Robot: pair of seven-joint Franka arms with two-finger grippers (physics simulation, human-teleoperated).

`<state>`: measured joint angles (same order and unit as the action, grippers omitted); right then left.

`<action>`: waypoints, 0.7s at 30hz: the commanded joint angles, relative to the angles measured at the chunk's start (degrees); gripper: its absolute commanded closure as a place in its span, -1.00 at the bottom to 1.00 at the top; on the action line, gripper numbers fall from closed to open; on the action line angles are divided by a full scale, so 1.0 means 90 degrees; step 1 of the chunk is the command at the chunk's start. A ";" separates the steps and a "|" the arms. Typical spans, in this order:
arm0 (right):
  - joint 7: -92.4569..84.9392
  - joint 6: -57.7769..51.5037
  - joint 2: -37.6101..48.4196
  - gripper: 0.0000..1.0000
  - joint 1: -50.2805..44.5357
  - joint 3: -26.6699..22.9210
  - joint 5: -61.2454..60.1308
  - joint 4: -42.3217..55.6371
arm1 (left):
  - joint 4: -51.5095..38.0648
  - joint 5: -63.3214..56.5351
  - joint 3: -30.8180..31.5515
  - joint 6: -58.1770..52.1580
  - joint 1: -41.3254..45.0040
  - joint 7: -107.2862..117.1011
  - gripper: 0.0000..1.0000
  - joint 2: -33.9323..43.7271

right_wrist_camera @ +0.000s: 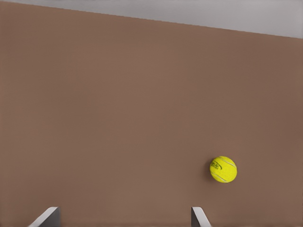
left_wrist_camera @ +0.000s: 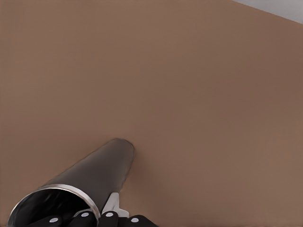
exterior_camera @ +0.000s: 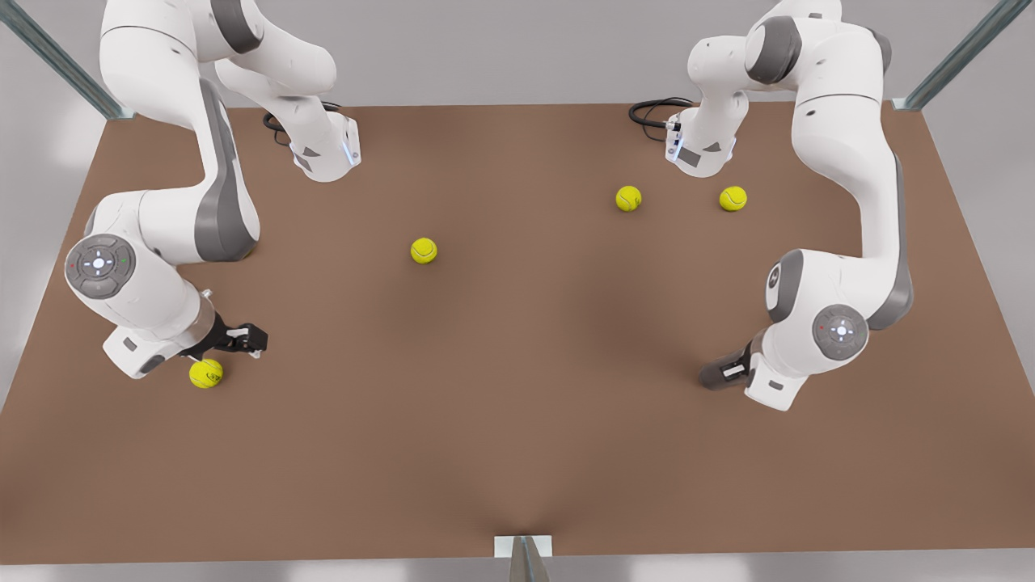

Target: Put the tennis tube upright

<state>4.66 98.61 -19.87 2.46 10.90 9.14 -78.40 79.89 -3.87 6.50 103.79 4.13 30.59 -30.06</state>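
Matte brown table (exterior_camera: pixel 517 420); left fingers (left_wrist_camera: pixel 110 215) clasp smooth cylindrical tennis tube (left_wrist_camera: pixel 94 177).

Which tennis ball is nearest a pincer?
The ball at the front view's lower left, beside the open right pincer; the other three lie far from it and from the left pincer holding the tennis tube.

dark logo on tennis ball (right_wrist_camera: pixel 223 169), perhaps lettering, unreadable, no other text

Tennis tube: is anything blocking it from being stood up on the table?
Nothing visible. The left gripper holds the tennis tube by its rim end, bare table around it; the right gripper waits beside a ball.
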 commanded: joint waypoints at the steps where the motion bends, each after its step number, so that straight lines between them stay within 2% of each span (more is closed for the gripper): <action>1: 0.0000 0.0000 0.0000 -1.00 0.0000 0.0000 0.0000 0.0000 | 0.0000 0.0000 0.0000 0.0000 0.0000 0.0000 0.57 0.0000; 3: 0.0000 0.0000 0.0000 -1.00 0.0000 0.0000 0.0000 0.0000 | 0.0000 0.0000 0.0000 0.0000 0.0000 0.0000 0.57 -0.0030; 4: 0.0000 0.0000 0.0001 -1.00 0.0000 0.0000 0.0000 0.0000 | 0.0000 0.0000 0.0000 0.0000 0.0000 -0.0030 -0.06 -0.0030; 5: -0.0010 0.0000 0.0000 -1.00 0.0010 0.0000 0.0000 0.0010 | 0.0000 0.0000 0.0000 0.0000 0.0000 -0.0030 -1.00 -0.0030; 21: -0.0010 0.0000 0.0000 -1.00 0.0029 0.0000 0.0000 0.0000 | -0.0019 -0.0009 0.0010 -0.0087 0.0019 -0.0010 -1.00 -0.0010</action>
<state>4.57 98.61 -19.87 2.70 10.90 9.14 -78.40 79.72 -3.86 6.59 103.01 4.31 30.42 -30.15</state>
